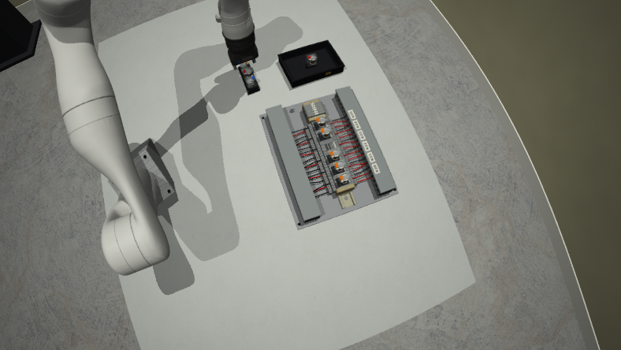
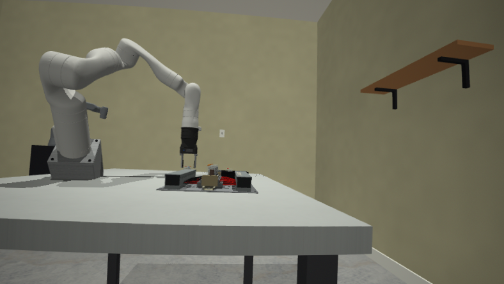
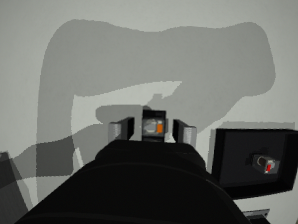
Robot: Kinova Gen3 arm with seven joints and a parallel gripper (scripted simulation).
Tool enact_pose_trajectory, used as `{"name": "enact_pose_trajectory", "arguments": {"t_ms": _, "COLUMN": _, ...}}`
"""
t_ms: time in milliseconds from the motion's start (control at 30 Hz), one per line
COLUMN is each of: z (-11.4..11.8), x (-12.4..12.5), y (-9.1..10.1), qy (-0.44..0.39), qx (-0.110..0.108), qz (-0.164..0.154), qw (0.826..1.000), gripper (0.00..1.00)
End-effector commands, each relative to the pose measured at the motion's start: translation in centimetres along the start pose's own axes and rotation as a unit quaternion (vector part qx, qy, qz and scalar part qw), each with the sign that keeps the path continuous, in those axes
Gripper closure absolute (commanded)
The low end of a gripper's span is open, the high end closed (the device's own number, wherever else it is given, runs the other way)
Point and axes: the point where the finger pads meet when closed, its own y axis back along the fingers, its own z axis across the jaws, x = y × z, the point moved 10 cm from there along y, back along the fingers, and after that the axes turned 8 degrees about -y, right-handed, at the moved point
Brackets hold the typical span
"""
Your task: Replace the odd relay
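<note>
My gripper (image 1: 246, 64) (image 2: 189, 165) (image 3: 153, 126) is open, pointing down over the black spare holder (image 1: 254, 91) (image 3: 154, 114). The orange-button spare (image 3: 150, 126) is in the holder, below and between the open fingers; its button is toward the right finger in the wrist view. A red-button spare (image 1: 247, 70) and a blue-button spare (image 1: 250, 81) stand in the same holder. The pulled red-button relay (image 1: 311, 60) (image 3: 266, 164) is in the black tray (image 1: 309, 80) (image 3: 255, 131). In the row, several orange-button relays (image 1: 334, 154) have buttons on the left; one socket (image 1: 330, 146) is empty.
Grey wire ducts (image 1: 288, 165) (image 1: 366, 143) stand on both sides of the relay row. A terminal block (image 1: 314, 110) is at its far end, a tan end stop (image 1: 343, 188) at its near end. The tray lies right of the spare holder, beyond the panel.
</note>
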Motion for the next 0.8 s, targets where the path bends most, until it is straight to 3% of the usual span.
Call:
{"name": "enact_pose_trajectory", "arguments": {"t_ms": 0, "z": 0.02, "x": 0.00, "y": -0.09, "qy": 0.000, "qx": 0.000, "qz": 0.000, "qw": 1.000, "gripper": 0.00}}
{"name": "enact_pose_trajectory", "arguments": {"t_ms": 767, "z": 0.01, "x": 0.04, "y": -1.02, "qy": 0.000, "qx": 0.000, "qz": 0.000, "qw": 1.000, "gripper": 0.00}}
